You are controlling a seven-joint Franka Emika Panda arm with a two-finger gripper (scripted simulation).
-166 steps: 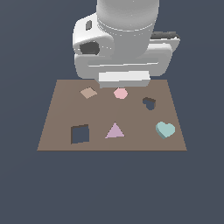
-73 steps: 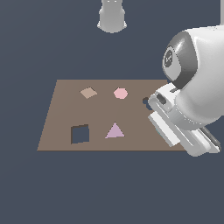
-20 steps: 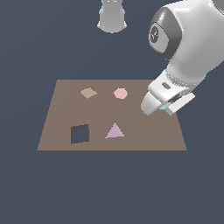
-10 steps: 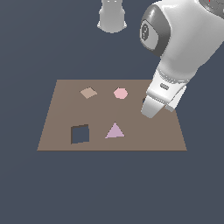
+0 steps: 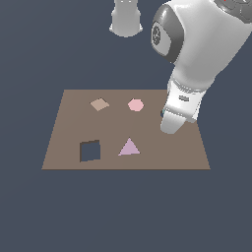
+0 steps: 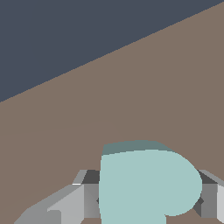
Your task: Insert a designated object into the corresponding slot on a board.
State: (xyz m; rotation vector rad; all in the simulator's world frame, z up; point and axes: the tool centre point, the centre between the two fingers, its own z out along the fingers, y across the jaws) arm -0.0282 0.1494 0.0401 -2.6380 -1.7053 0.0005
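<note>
In the wrist view my gripper [image 6: 148,199] is shut on the pale teal heart block [image 6: 146,183], with a grey finger [image 6: 81,194] on each side of it. Brown board [image 6: 153,87] lies close below it. In the exterior view the white arm's hand [image 5: 176,118] stands low over the far right part of the board [image 5: 147,158]; it hides the fingers and the heart. The heart-shaped slot is almost fully hidden behind the hand; only a dark sliver [image 5: 162,113] shows at the hand's edge.
On the board are a tan diamond [image 5: 99,104], a pink hexagon [image 5: 135,105], a lilac triangle [image 5: 129,147] and a dark square hole [image 5: 90,150]. The arm's white base [image 5: 126,17] stands beyond the board's far edge.
The arm has swung from the exterior view's right towards the board's far right part and come lower. The teal heart, seen at the fingers a second ago, is now hidden behind the hand.
</note>
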